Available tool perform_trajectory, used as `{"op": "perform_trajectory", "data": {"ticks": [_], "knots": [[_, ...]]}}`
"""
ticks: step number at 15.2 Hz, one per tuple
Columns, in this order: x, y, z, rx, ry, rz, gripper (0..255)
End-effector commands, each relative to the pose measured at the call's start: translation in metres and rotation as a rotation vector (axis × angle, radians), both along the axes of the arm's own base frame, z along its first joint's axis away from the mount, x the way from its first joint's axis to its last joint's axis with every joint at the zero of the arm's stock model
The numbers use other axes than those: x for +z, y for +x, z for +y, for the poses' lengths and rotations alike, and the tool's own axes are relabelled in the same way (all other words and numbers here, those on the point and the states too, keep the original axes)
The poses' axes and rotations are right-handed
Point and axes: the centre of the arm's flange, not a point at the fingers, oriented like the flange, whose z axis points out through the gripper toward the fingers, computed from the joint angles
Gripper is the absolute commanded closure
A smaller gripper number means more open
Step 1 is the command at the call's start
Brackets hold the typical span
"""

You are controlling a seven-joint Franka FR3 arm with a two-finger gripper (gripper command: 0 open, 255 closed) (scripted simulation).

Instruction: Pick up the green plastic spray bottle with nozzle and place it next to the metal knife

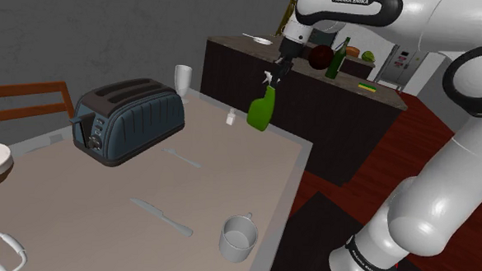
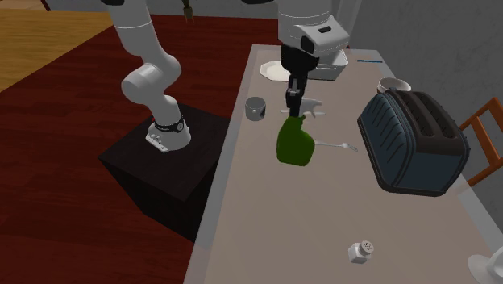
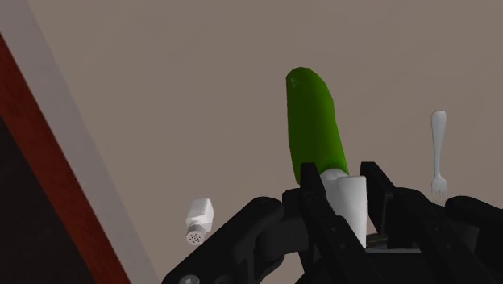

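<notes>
gripper [image 1: 281, 68]: clenched on the white top of the spray bottle, fingers pointing down, in the upper middle of the shoulder view.
spray bottle [image 1: 262, 108]: green body with a white nozzle head; it hung directly beneath the gripper with its body a little tilted, over the far part of the table.
grip in the wrist view: the two black fingers [image 3: 310, 176] pressed on either side of the white neck, and the green body stretched away from them above the table top.
bottle in the second exterior view: at the centre of the frame, its top caught between the fingers and its body just below them.
knife [image 1: 161, 217]: lay flat on the table at the lower middle of the shoulder view, well apart from the bottle.
fork [image 2: 334, 145]: lay on the table just right of the bottle's body in the second exterior view.
salt shaker [image 1: 230, 116]: small and white, just left of the bottle in the shoulder view.
toaster [image 1: 128, 120]: dark, left of centre in the shoulder view.
mug [image 1: 238, 236]: grey, at the bottom centre of the shoulder view, just right of the knife.
table [image 1: 80, 207]: beige top with a pale rim.
stand [image 2: 161, 173]: black box on a dark red floor, left of centre in the second exterior view.
</notes>
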Motion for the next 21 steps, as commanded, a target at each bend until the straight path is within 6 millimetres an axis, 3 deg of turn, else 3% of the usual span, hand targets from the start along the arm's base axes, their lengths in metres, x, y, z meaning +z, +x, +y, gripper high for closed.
{"op": "perform_trajectory", "data": {"ticks": [1,21], "knots": [[0.012,-0.004,0.022,-0.002,0.000,0.000,255],[0.125,-0.050,0.257,-0.002,0.000,0.000,255]]}}
